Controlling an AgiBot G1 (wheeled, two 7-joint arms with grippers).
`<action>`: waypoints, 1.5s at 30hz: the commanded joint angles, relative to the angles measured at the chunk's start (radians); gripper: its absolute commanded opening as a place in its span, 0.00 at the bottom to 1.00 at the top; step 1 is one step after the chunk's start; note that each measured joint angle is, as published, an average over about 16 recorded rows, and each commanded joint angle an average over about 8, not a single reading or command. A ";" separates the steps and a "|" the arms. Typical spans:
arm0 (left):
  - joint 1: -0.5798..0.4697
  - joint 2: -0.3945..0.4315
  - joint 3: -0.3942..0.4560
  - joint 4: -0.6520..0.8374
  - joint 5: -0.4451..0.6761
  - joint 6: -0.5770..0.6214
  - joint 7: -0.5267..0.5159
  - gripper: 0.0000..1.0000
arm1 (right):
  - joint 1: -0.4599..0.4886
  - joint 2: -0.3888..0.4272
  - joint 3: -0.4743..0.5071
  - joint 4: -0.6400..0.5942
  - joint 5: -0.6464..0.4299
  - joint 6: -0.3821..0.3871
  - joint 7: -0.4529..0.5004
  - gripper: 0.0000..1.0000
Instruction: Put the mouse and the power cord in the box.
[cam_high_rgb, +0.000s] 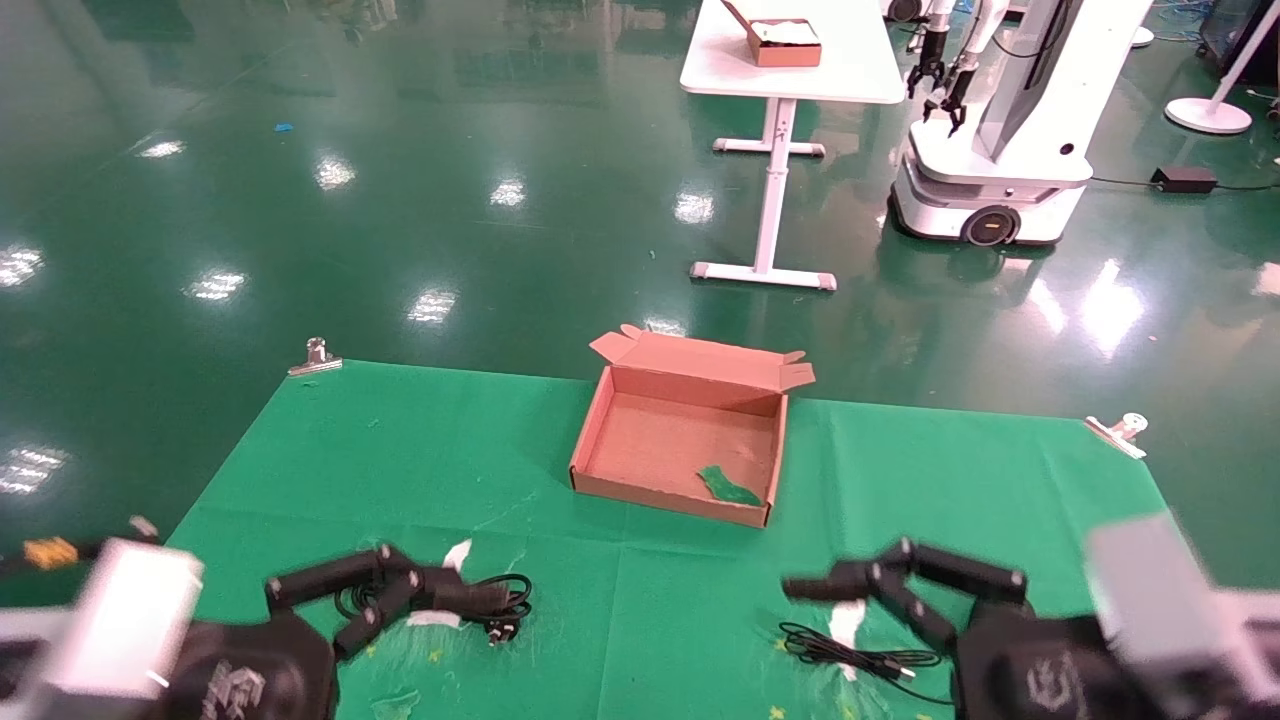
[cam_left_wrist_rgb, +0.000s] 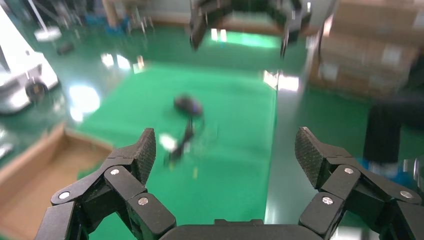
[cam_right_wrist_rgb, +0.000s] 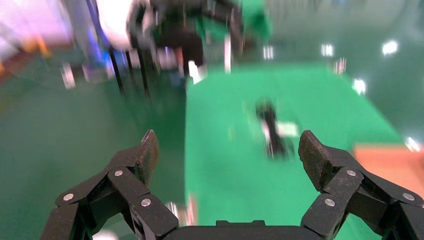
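Green cloth (cam_high_rgb: 620, 620) covers the work surface, clipped at its far corners, and on it sits the shallow rectangular brown cardboard box (cam_high_rgb: 680, 440), lid folded back toward the far side, a green scrap (cam_high_rgb: 728, 487) lying in its near right corner. The box's long axis runs roughly left to right, slightly skewed. Near the left front edge lies the thick black coiled power cord (cam_high_rgb: 490, 598), its chunky plug pointing toward the right; the left gripper (cam_high_rgb: 372, 595) hangs over it and hides part of the coil, its fingers spread wide with nothing between them. The small black oval mouse (cam_left_wrist_rgb: 188, 105) cannot be made out in the head view, where the right gripper (cam_high_rgb: 850, 590) covers that spot; only its thin black cable (cam_high_rgb: 850, 655) trails out near the front edge. The left wrist view shows the mouse, blurred, on the cloth. The right gripper's fingers are likewise spread apart and empty. Both wrist views are smeared.
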 joint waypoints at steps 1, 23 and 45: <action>-0.016 -0.011 0.021 -0.015 0.059 0.005 0.004 1.00 | 0.007 0.021 -0.018 0.017 -0.055 0.000 0.008 1.00; -0.217 0.168 0.213 -0.007 0.651 -0.127 0.021 1.00 | 0.126 -0.007 -0.137 0.003 -0.382 0.030 0.147 1.00; -0.289 0.532 0.462 0.236 1.467 -0.303 -0.337 1.00 | 0.117 0.022 -0.128 0.019 -0.367 0.030 0.153 1.00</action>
